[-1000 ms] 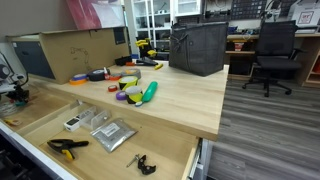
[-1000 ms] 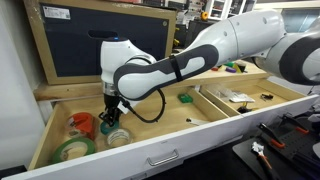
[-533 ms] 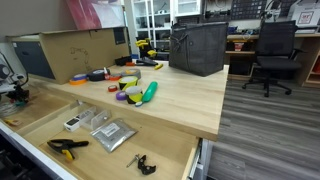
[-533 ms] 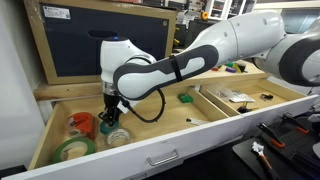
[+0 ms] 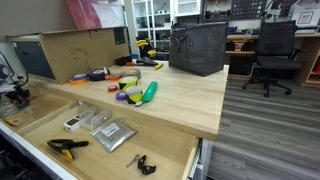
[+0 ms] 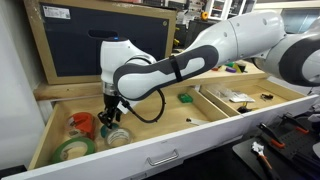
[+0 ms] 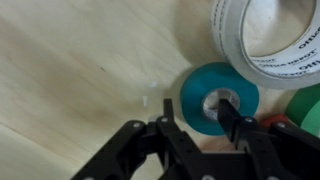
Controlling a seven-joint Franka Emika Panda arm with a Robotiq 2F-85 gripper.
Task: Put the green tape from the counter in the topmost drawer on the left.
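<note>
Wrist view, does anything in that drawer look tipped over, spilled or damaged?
Nothing stands out. The green tape lies flat on the bare wood floor of the drawer, beside a white roll that also lies flat. No spill or damage shows.

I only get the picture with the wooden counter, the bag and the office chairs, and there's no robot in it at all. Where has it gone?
Observer: In an exterior view the arm bends down into the topmost drawer, and the gripper is low over the floor.
Visitor: Has it got hold of something?
Observer: The wrist view shows the green tape lying flat on the drawer floor. One finger is outside the ring with a gap showing, the other is over its hole.
Visitor: Is the tape alone in there?
Observer: No, a white roll lies right beside it.
</note>
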